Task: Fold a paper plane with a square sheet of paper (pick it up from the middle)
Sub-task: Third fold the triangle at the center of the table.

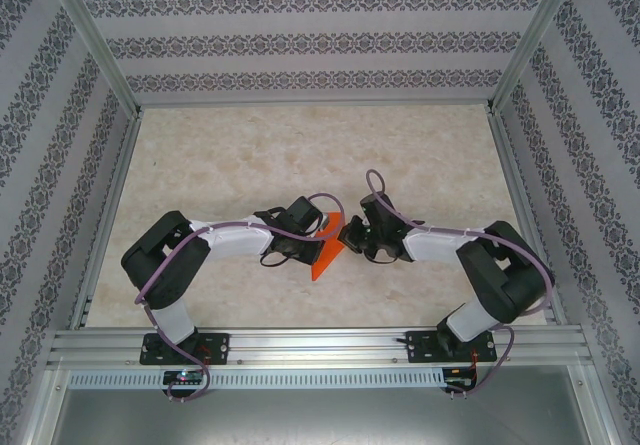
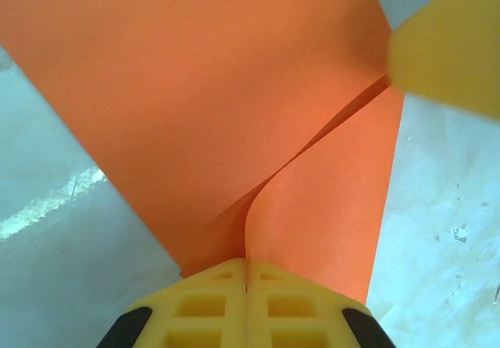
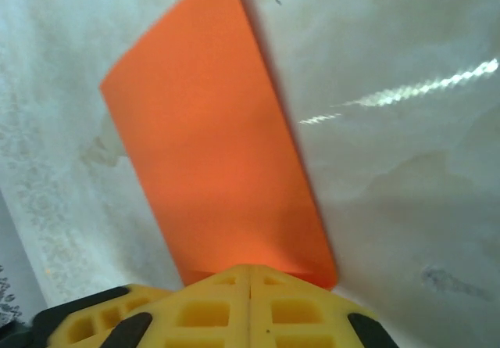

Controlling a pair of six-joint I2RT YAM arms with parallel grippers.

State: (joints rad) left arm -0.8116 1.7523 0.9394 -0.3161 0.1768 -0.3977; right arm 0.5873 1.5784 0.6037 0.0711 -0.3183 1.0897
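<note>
Jaws of the left gripper (image 2: 248, 285) stand closed at the bottom centre of its wrist view, pinching the sheet of paper (image 2: 195, 105), whose two orange layers part along a curved crease running toward the upper right. The right gripper (image 3: 250, 285), at the bottom centre of its own view, is likewise clamped on an edge of the same sheet. From above, the paper sits between both grippers at mid-frame, low over the table (image 1: 230, 145); it looks thin, light and floppy, easily crumpled or torn, so holds belong near a folded edge, gently, without pulling apart.
</note>
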